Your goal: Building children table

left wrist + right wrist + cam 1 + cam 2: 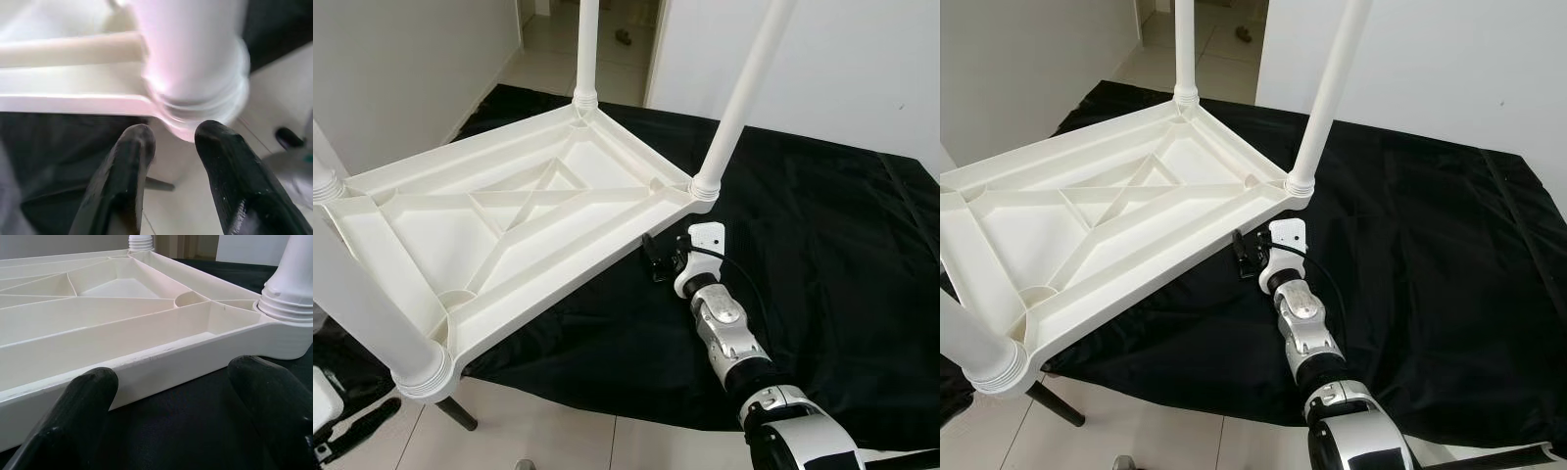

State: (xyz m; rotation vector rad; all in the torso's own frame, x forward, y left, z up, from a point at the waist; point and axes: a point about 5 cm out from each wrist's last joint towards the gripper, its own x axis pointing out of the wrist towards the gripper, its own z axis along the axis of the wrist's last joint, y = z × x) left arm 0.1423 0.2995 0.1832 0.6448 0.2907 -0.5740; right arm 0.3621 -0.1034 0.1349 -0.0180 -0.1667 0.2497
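While the right gripper sits with its two black fingers spread apart and holding nothing, just beside the long rim of the upturned table top, the work looks close to finished. The right wrist view shows that rim lying between the parted fingers but not pinched. The left gripper is also spread, hovering just under the collar of the near corner leg without touching it.

The white plastic top lies underside up, partly on a black cloth and partly jutting out over the tiled floor. Legs stand in the far corner, the right corner, the near corner, and apparently the left corner, so I judge all four fitted. What remains is likely checking that each is seated and turning the table upright.

No brand, label or writing can be read anywhere.
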